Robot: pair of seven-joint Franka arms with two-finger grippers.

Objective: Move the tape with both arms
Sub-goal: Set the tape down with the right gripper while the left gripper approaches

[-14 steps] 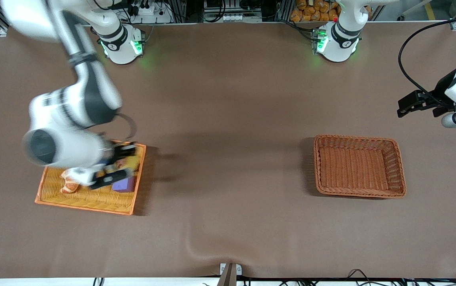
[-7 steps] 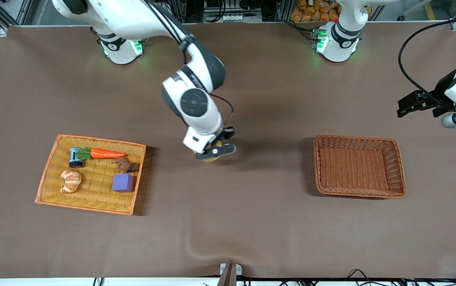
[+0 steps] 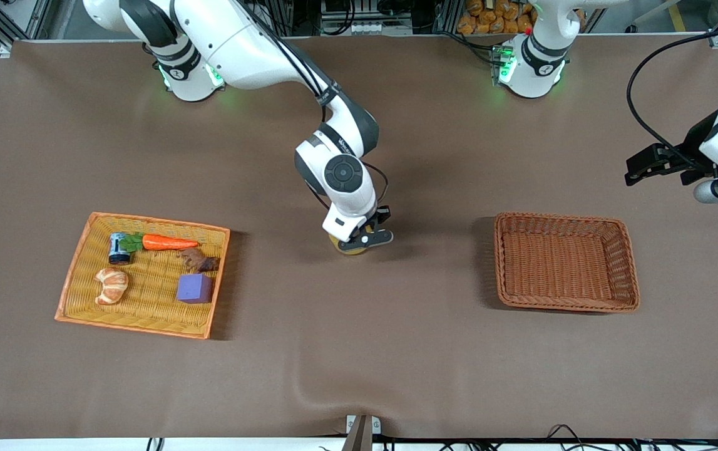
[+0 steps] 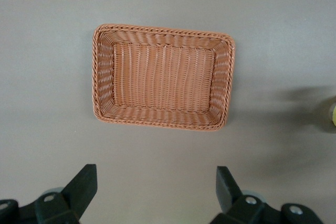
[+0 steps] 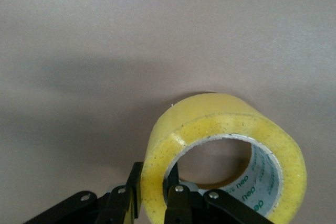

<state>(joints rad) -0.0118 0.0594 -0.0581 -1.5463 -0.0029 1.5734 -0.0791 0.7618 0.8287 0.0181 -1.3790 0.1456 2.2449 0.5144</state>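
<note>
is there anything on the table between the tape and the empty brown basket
Nothing visible. The right gripper, shut on the tape, is over bare table mid-table; the brown basket lies toward the left arm's end.

Bare table (image 3: 434,263) toward brown basket (image 3: 628,263)

Glossy translucent yellow tape (image 5: 226,129), grainy edge, printed paper-like core. Woven wicker basket (image 4: 163,76), rough. Matt brown cloth-like table cover (image 3: 359,351). Matt black plastic fingers (image 4: 81,187), shiny white arm shells (image 3: 252,44).
</note>
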